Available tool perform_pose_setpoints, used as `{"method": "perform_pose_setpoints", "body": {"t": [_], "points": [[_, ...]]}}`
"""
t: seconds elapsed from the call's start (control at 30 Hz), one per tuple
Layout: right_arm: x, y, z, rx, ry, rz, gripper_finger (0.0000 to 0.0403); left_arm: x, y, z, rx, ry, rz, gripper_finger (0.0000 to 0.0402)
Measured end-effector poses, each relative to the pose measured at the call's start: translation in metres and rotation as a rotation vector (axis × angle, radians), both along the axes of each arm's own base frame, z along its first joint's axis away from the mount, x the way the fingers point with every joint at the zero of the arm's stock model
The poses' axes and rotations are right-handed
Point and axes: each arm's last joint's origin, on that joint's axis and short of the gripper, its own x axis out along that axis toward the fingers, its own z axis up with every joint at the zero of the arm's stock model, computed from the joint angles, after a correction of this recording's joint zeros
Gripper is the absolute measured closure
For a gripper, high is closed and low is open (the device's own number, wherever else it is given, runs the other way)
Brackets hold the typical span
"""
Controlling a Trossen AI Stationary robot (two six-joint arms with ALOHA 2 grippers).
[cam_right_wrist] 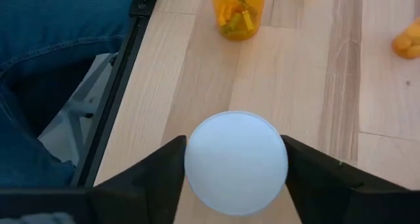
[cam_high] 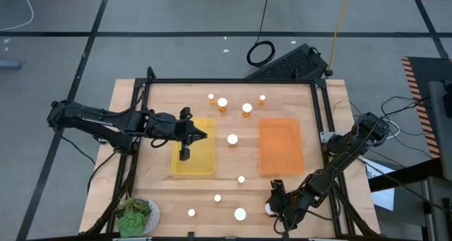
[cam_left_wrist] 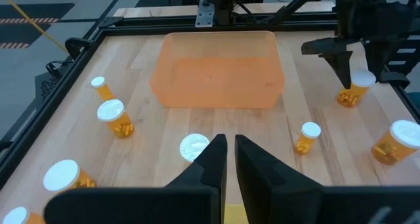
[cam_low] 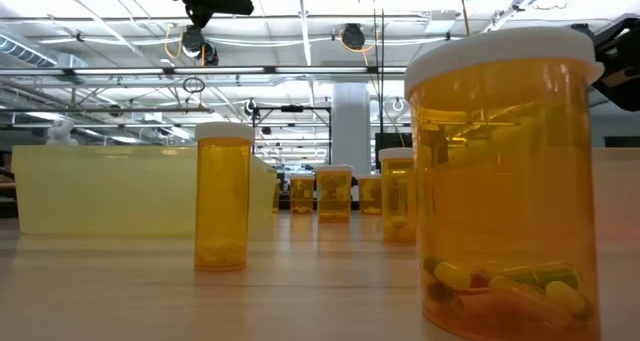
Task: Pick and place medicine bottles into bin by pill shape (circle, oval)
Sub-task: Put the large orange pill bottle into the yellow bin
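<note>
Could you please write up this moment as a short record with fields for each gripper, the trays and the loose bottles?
left gripper: over the yellow tray, fingers nearly together, holding nothing
right gripper: at the table's near right edge, fingers either side of a white-capped bottle
orange tray: no bottle in it
loose bottles: four near the far edge, one between the trays, others along the near edge

You have ten medicine bottles on the table: nine stand free, and one sits between the right gripper's fingers. There are two trays: the yellow tray lies under the left gripper, the orange tray beyond the right one.
</note>
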Motion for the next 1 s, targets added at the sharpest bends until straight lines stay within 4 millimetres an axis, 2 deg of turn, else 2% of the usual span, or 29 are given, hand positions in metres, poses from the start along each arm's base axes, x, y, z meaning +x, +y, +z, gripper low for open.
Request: {"method": "perform_pose_setpoints", "body": {"t": [0.13,0.4,0.6,1.0], "points": [[0.000,0.000,0.000,0.000,0.000,0.000,0.0202,0.000,0.000,0.000,0.001,0.000,0.000,0.0366],[0.000,0.000,0.000,-0.002,-0.002,-0.002,0.0184,0.000,0.000,0.000,0.001,0.000,0.000,0.0366],[0.003,-0.004,0.002,0.005,-0.006,-0.020,0.0194,0.000,0.000,0.000,0.001,0.000,0.001,0.0366],[0.016,-0.033,0.039,0.113,-0.085,-0.149,0.0191,0.000,0.000,0.000,0.017,0.000,-0.007,0.0366]]}}
